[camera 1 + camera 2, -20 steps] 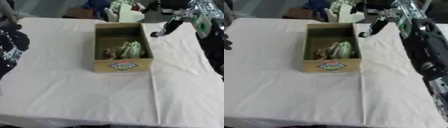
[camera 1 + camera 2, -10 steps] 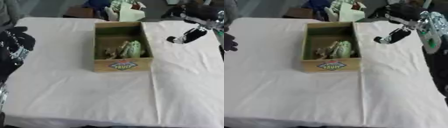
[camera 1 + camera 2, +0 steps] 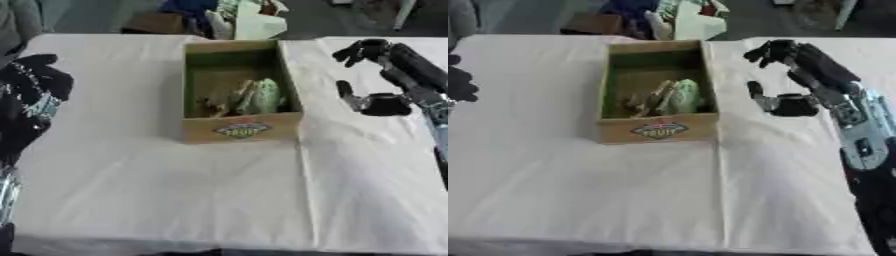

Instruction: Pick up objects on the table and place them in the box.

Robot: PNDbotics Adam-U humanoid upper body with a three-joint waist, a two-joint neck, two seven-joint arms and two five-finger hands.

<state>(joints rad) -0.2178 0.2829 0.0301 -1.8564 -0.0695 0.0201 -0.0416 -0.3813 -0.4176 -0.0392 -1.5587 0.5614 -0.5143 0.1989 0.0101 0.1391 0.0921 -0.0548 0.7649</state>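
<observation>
We see the box (image 3: 241, 95) standing a little beyond the middle of the table (image 3: 175, 190), with its labelled front wall toward us. Inside it, in the near half, lie some objects (image 3: 254, 97), pale green and brownish; we cannot say exactly what they are. On the white cloth around the box we find no other loose thing, so we judge that the picking is mostly or fully done, and perhaps nothing is left to collect. Our right hand (image 3: 794, 75) is just right of the box, above the cloth, with fingers spread and relaxed and holding nothing. Our left hand (image 3: 35, 85) shows at the left edge, well apart from the box; whether its fingers are wide or closed we cannot tell.
</observation>
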